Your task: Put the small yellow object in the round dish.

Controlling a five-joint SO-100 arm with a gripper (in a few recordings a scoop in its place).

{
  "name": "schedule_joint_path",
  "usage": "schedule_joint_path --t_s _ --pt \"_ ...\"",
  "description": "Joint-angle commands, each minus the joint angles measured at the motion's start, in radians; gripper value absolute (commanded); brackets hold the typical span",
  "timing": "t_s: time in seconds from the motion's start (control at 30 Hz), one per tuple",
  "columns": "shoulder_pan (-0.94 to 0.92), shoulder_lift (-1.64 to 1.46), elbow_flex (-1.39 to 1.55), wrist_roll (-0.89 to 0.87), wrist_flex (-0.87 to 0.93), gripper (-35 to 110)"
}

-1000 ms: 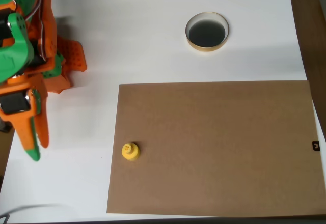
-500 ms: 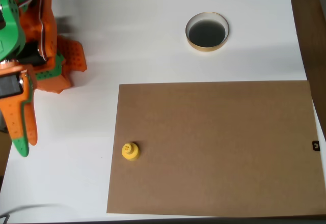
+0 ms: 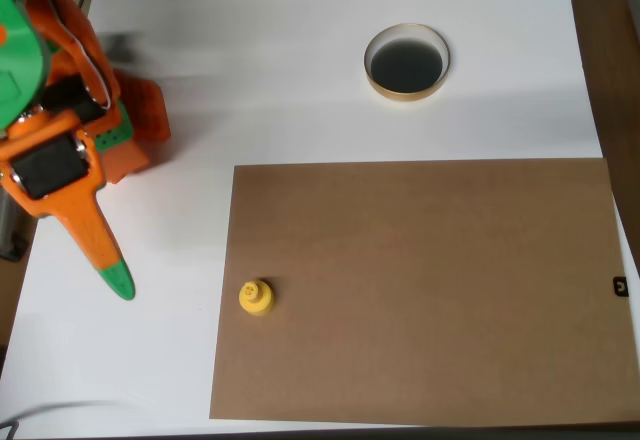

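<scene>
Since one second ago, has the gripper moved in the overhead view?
Yes. The gripper has swung right, toward the left edge of the brown board and the small yellow object, which is in its old place.

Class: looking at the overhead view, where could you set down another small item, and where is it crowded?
Free: most of the brown board, right of the small yellow object; the white table between the round dish and the arm. Crowded: the left edge, around the gripper.
</scene>
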State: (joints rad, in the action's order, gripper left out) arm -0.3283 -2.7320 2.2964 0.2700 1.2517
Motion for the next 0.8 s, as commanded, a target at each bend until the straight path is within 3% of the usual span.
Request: schedule_joint_path --t_s 0.0,0.77 --pt "0.021 0.087 -0.078 0.021 0.015 25" --pt "0.236 0.584 -0.232 -0.043 0.029 26"
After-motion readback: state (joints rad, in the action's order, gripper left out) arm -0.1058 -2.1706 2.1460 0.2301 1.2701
